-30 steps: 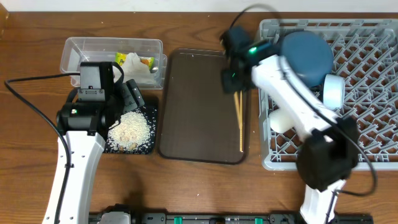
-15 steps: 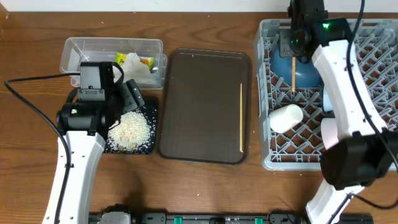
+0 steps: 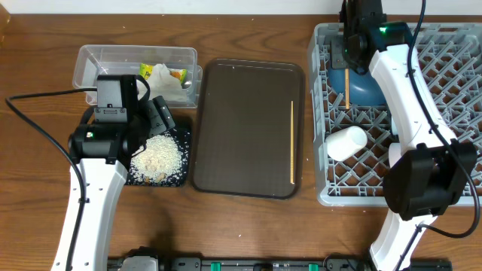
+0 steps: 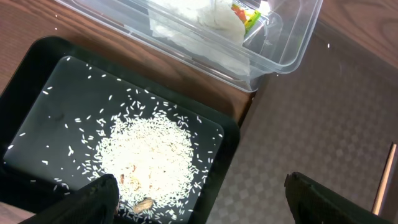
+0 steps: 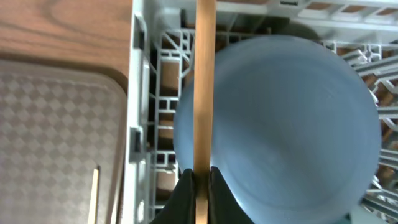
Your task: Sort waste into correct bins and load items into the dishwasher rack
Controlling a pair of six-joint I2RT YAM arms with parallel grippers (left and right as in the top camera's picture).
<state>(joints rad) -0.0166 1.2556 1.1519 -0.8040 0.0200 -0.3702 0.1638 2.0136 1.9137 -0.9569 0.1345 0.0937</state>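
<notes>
— So, which step?
— Loading: R gripper (image 5: 203,180), upper right, pinches one chopstick (image 5: 204,93) over dishwasher rack (image 3: 452,113). L gripper (image 4: 202,196) gapes empty.
— Next?
— Prob. release, then fetch other chopstick (image 3: 292,143), center, brown tray (image 3: 241,150).

1. Right gripper (image 3: 349,59) has left the brown tray (image 3: 241,128), which lay beneath it a second ago. The dishwasher rack (image 3: 452,83) is under it now.
2. The chopstick (image 5: 204,93) clamped between its fingers came along, carried off the tray. It now runs straight out ahead of the fingertips.
3. Over the last half second the gripper shifted slightly left. The stick ahead of it now crosses the left margin of the dark-blue plate (image 5: 280,124), no longer nearer the plate's middle.
</notes>
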